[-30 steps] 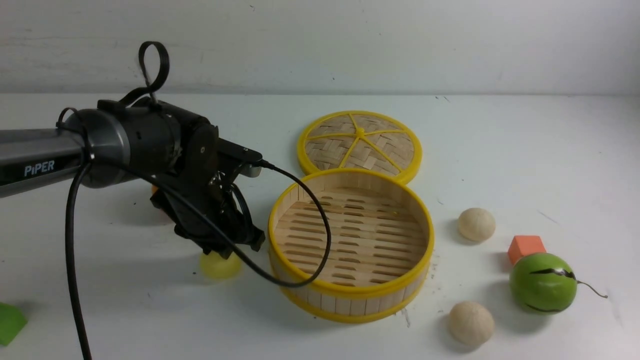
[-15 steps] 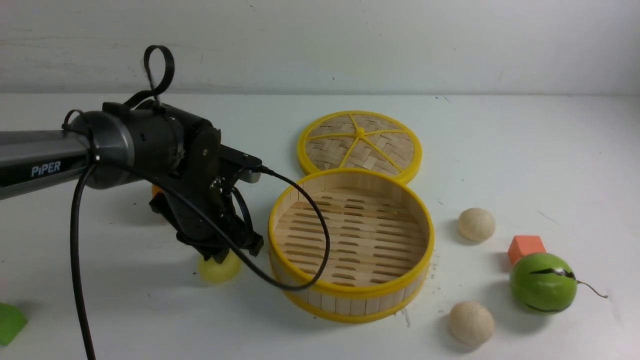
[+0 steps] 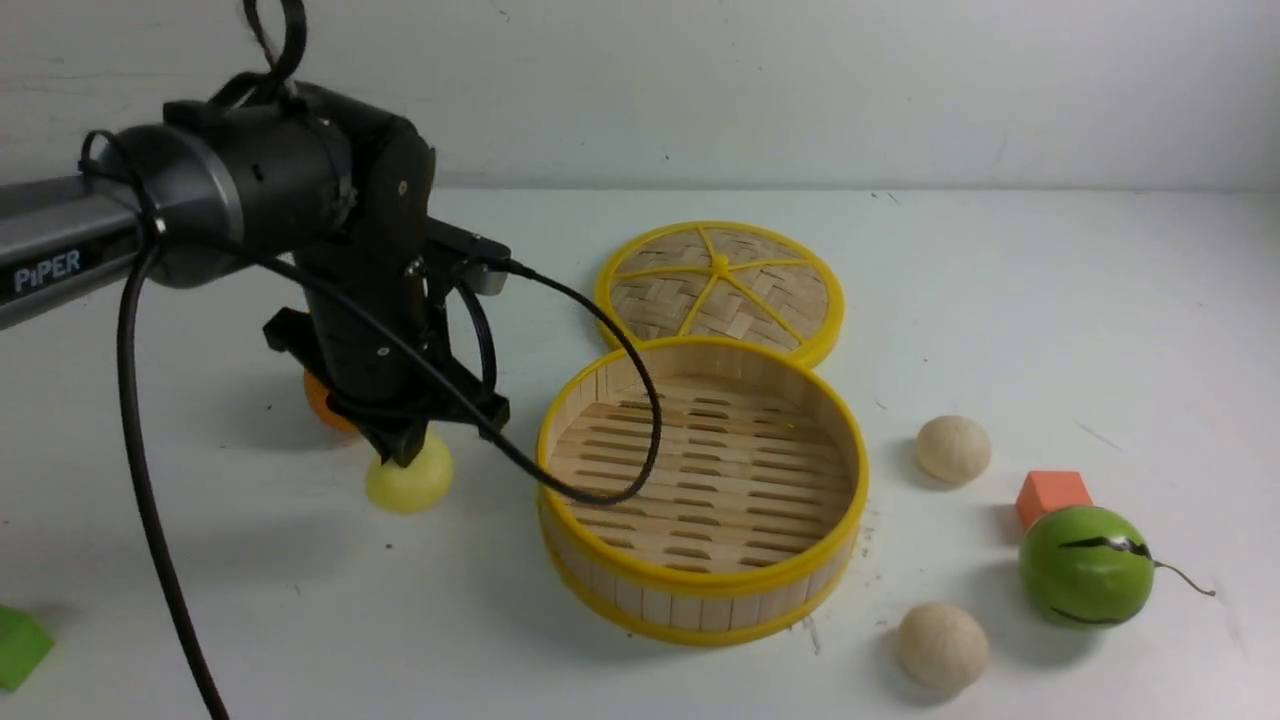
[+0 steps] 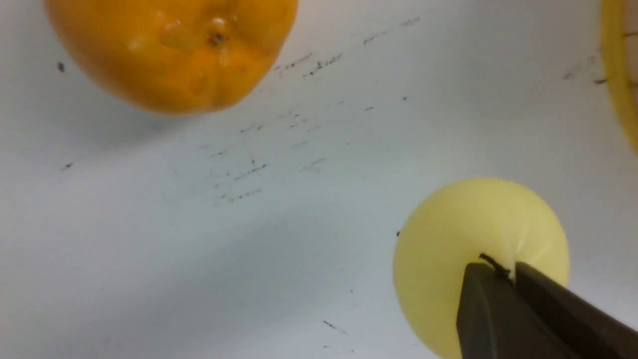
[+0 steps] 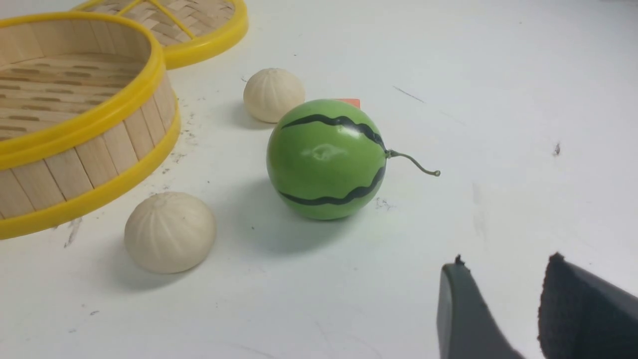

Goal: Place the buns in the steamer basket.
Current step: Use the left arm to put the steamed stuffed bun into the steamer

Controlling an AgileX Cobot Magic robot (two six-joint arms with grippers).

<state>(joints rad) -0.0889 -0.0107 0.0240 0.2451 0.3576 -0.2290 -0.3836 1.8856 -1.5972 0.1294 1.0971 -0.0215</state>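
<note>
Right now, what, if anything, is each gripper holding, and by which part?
The left gripper pinches the pale yellow bun by its upper part; the right gripper holds nothing.

The steamer basket (image 3: 700,585) is rimmed in yellow. The lid (image 3: 719,290) is patterned with tan weave and yellow spokes. The toy watermelon (image 3: 1086,567) is coloured green, marked with wavy black stripes. One bun (image 3: 409,478) is coloured pale yellow.
</note>
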